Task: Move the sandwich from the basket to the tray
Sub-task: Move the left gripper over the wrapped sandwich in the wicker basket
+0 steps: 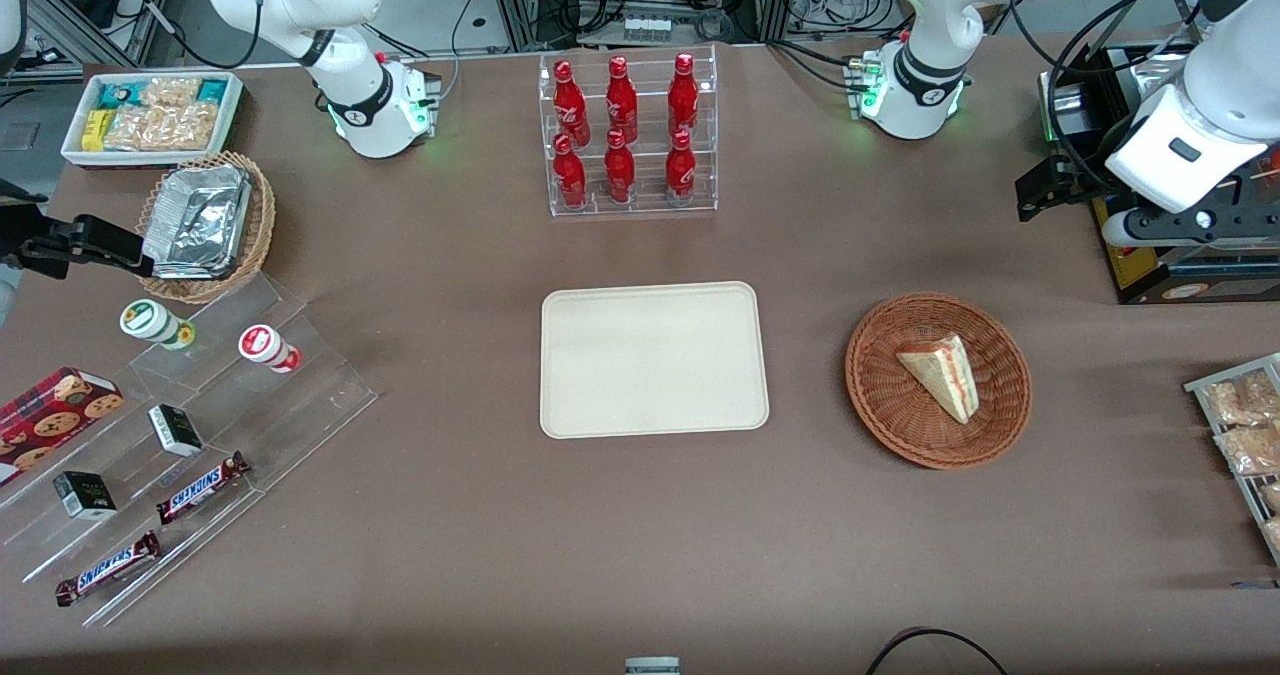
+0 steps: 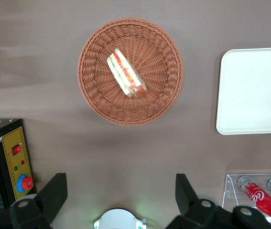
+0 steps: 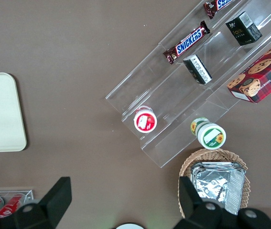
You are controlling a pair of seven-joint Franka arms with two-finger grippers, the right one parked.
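Currently sandwich (image 1: 942,376) lies in basket (image 1: 880,395), long axis diagonal, narrow tip toward front camera, away from tray (image 1: 654,360); tool (image 2: 121,191) spread, above the surface.

I see the sandwich (image 1: 940,375) lying in the basket (image 1: 884,396), which sits beside the tray (image 1: 653,360), toward the working arm's end. My gripper (image 2: 120,191) hangs wide apart above the table, farther from the front camera than the basket.

Six red cola bottles (image 1: 625,127) in acrylic rack (image 1: 632,203).
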